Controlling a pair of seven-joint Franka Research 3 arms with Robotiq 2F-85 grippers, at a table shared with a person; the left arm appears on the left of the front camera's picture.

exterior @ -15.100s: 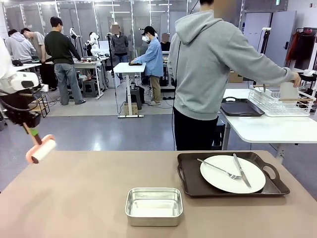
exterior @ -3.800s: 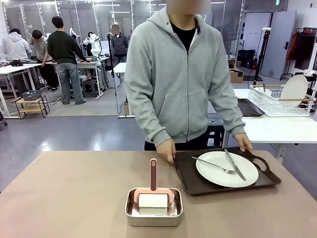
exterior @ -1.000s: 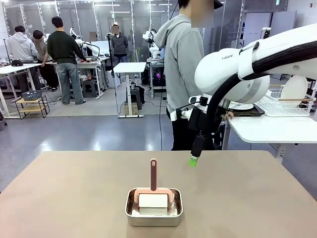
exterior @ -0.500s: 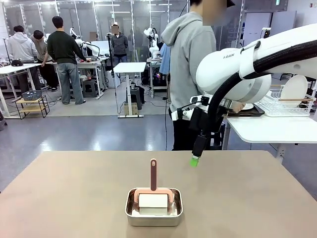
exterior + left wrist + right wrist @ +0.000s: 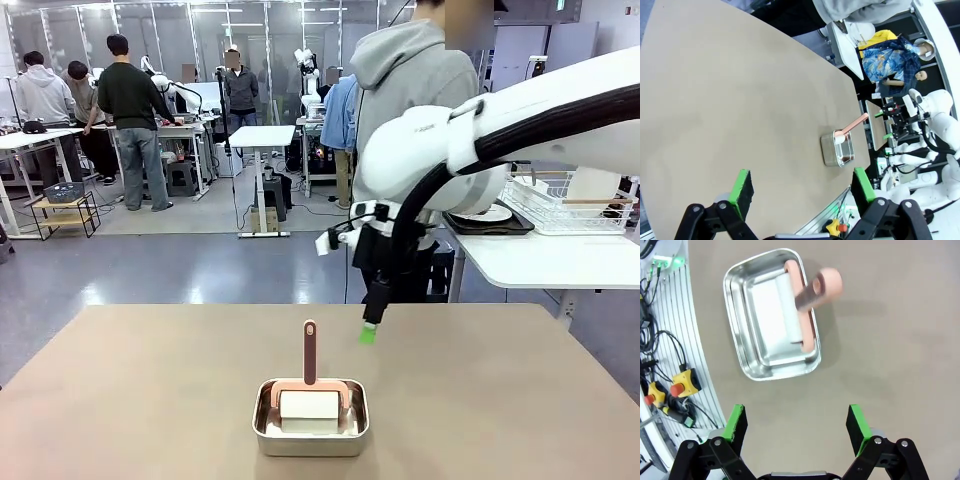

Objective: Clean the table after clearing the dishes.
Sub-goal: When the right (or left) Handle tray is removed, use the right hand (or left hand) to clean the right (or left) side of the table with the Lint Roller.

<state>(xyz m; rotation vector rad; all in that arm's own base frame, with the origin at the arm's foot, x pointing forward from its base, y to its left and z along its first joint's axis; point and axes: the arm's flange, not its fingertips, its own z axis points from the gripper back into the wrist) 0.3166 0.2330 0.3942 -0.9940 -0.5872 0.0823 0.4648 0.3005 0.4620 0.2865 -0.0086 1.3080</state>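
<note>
Jaws wide and empty, the right end effector (image 5: 368,333) hangs above the table (image 5: 500,400), the pink roller (image 5: 310,385) standing handle-up in its steel pan (image 5: 262,432) just to the robot's left.

The desk (image 5: 140,400) top is appearing matt and smooth; the pan (image 5: 310,444) is showing bright, reflective metal; the roller (image 5: 309,385) handle is looking like smooth pink plastic.
</note>
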